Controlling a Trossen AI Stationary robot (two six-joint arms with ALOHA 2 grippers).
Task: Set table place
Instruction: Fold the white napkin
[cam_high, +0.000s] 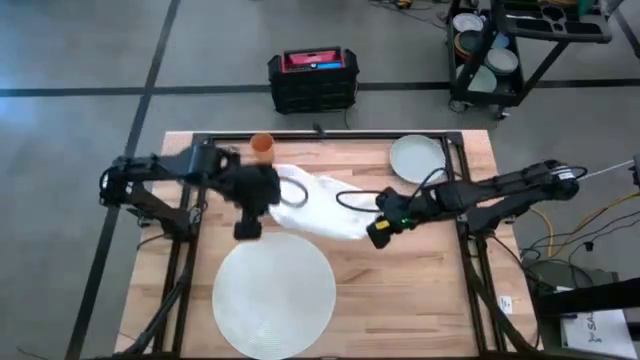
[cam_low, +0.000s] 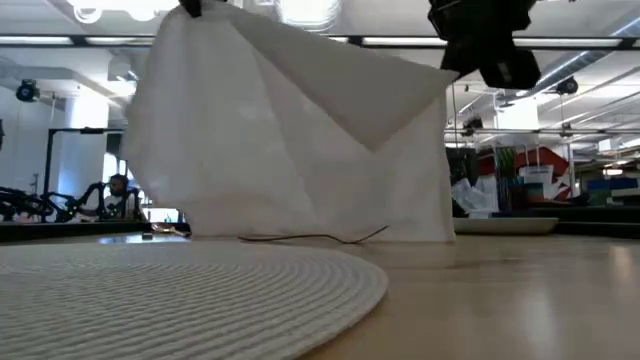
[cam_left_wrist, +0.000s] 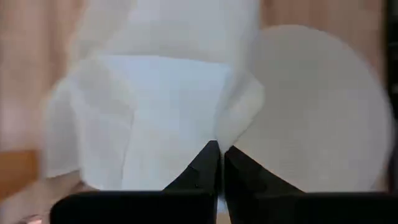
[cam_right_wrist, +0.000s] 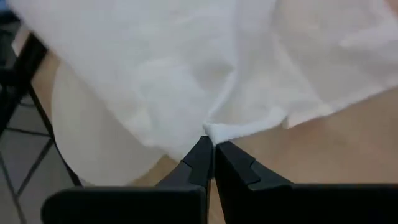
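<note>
The bench (cam_high: 420, 275) carries the place (cam_high: 275, 285), the big round white mat, at its near edge, left of centre. Above the middle of the bench a white cloth (cam_high: 320, 205) hangs stretched between the two arms, its lower hem trailing on the wood in the low view. The left gripper (cam_left_wrist: 219, 163) is clenched on the cloth's left part, just beyond the far rim of the place; the right gripper (cam_right_wrist: 210, 155) is clenched on an edge of the cloth at its right end. A pale grey-green plate (cam_high: 416, 157) sits at the far right of the bench, and an orange cup (cam_high: 261, 146) at the far edge, left of centre (both well apart from the place).

The risk, as I judge it, is uneven pull: if one arm moves faster, the thin pinch on the hem could slip and the cloth would drop in a heap. The trailing hem could also drag across the place and shift it.

The cloth hides the bench beneath it, and the dark loops seen over the cloth are the arms' own cables.
</note>
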